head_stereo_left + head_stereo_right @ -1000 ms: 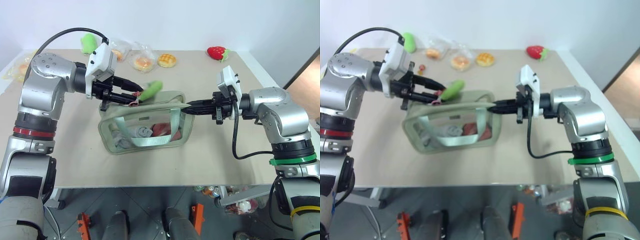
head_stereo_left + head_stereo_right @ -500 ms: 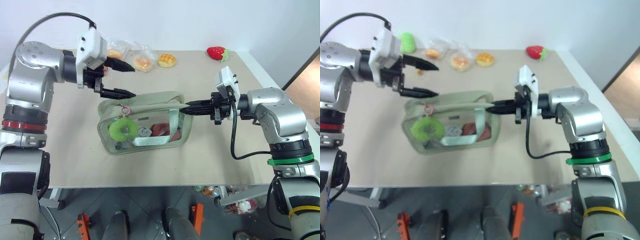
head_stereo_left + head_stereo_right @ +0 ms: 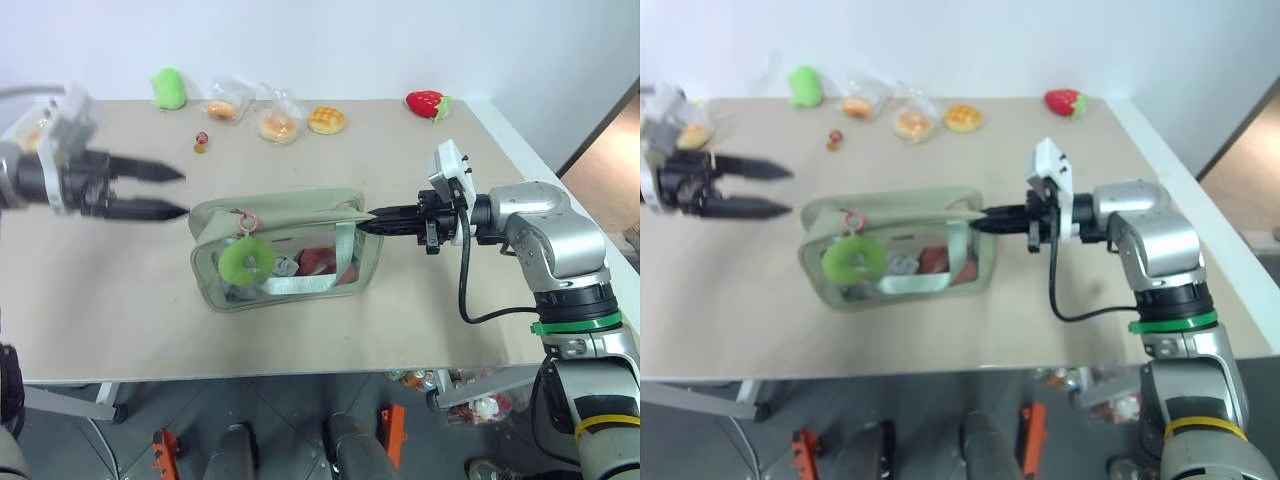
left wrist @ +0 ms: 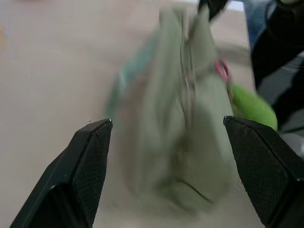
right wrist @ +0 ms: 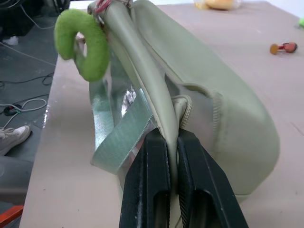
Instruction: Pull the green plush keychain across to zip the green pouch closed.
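At the nine o'clock edge of the scene the left gripper (image 3: 150,192) hangs above the table with its two black fingers spread wide and nothing between them, pointing toward the green pouch (image 3: 285,250) but clear of it; judging by the task, it has no hold on the puller because the zip already looks drawn to that end. The pouch stands upright near the middle of the table (image 3: 120,300), clear window side toward the camera, strap handle draped down its front. The green plush keychain (image 3: 247,260) dangles from its pinkish clasp at the pouch's ten o'clock corner, hanging loose against the window, so the slider appears to sit at the left end of the top seam. At the pouch's three o'clock end the right gripper (image 3: 372,222) has its fingers pinched tight on the fabric edge; the right wrist view shows the seam squeezed between them, likely an anchor so the pouch does not slide while the zip is pulled. The surface is a plain beige tabletop. Along its twelve o'clock edge lie a green plush blob (image 3: 168,88), wrapped pastries (image 3: 275,123), and a strawberry toy (image 3: 425,103) toward one o'clock, all well apart from the pouch. A pale wall rises behind.
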